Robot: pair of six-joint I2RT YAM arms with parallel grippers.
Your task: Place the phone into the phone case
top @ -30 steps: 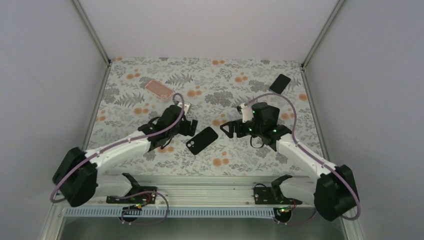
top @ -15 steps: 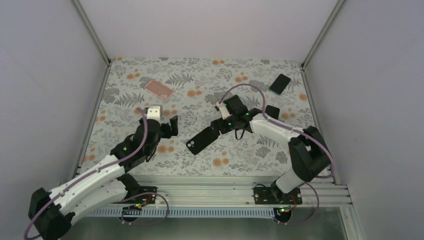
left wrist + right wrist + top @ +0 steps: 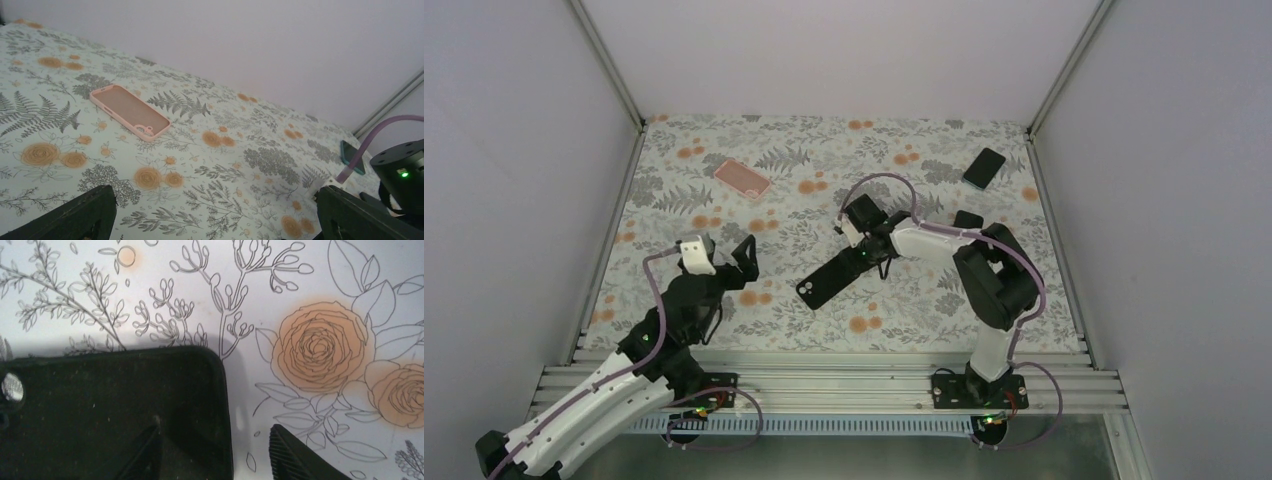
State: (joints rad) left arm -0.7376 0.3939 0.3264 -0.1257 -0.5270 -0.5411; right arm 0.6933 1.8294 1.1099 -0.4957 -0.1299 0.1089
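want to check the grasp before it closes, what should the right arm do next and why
Probably close the right fingers on the black slab. In the wrist view they are open and straddle its edge near a corner, one finger over the slab, the other over bare table. Their height above it is unclear.

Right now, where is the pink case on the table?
In the top view the pink case lies flat at the far left of the table, beyond the left gripper and apart from it.

Case [image 3: 742, 178] far left, phone [image 3: 984, 167] far right — another handset [image 3: 828, 279] between, nearer
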